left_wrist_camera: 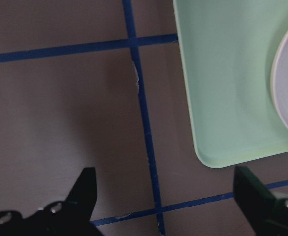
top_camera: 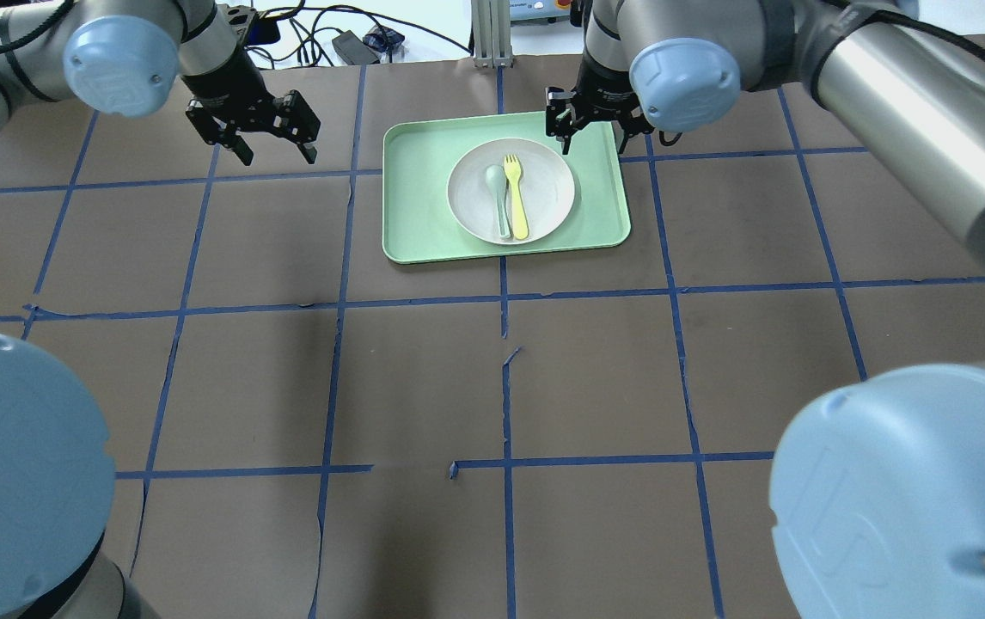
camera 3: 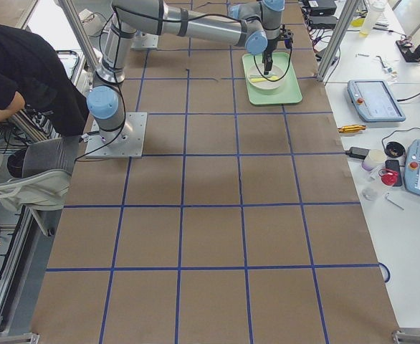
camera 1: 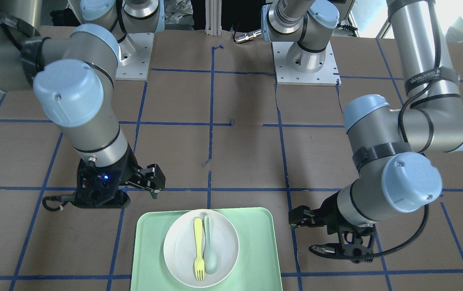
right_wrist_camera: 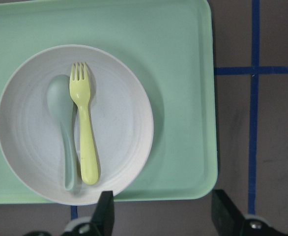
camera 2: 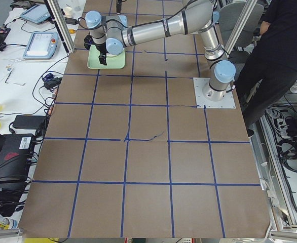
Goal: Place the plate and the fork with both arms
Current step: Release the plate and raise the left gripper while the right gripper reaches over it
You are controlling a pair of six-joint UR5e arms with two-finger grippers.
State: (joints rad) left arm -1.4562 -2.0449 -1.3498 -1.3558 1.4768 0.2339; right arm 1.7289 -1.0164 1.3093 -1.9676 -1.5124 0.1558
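Note:
The white plate [top_camera: 540,176] sits in the middle of the mint-green tray [top_camera: 415,206]. The pale-yellow fork [top_camera: 513,193] lies on the plate, tines toward the far side, next to a grey-green spoon [top_camera: 497,193]. My right gripper [top_camera: 593,142] is open and empty, hovering at the tray's far right corner. In the right wrist view, plate [right_wrist_camera: 124,128] and fork [right_wrist_camera: 85,142] lie just ahead of its open fingers [right_wrist_camera: 104,214]. My left gripper [top_camera: 278,155] is open and empty, above the table left of the tray. The left wrist view shows the tray's corner [left_wrist_camera: 222,73] and the plate's edge.
The brown table [top_camera: 492,387] carries a grid of blue tape lines. Both arm bases stand on white mounting plates [camera 1: 304,68] at the robot's side. Cables and a power brick [top_camera: 355,47] lie beyond the table's far edge. A person stands by the robot in the side views.

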